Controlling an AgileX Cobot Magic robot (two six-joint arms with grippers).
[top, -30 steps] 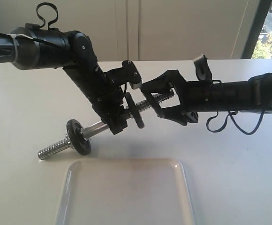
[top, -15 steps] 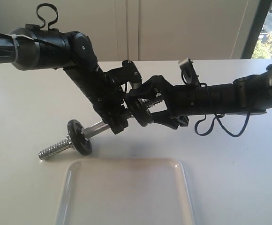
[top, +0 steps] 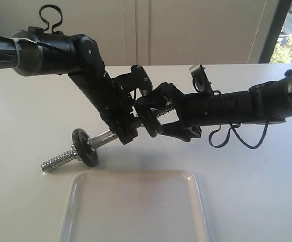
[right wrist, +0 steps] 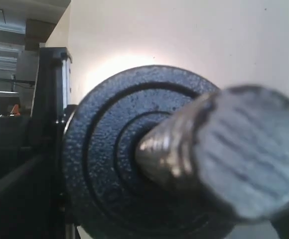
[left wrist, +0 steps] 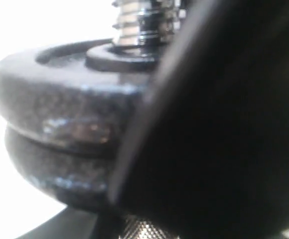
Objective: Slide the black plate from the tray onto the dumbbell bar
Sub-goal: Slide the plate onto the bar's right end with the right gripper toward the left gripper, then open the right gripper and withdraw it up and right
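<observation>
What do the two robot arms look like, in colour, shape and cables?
The left arm is black and tubular, with a grey section, white letters "PER" and a cable loop on top. The right arm is black too, with a cable hanging below.

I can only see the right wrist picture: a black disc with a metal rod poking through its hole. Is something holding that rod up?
Observer: Yes. The left hand is clamped on the dumbbell bar near its middle and holds it tilted.
Visitor: Is that the only disc on it?
Observer: No. The left wrist view shows the black plate sitting flush against a second disc, and the exterior view shows a third disc near the bar's low end.
Visitor: And the tray?
Observer: The tray lies on the table in front of the bar, with no disc on it.
</observation>
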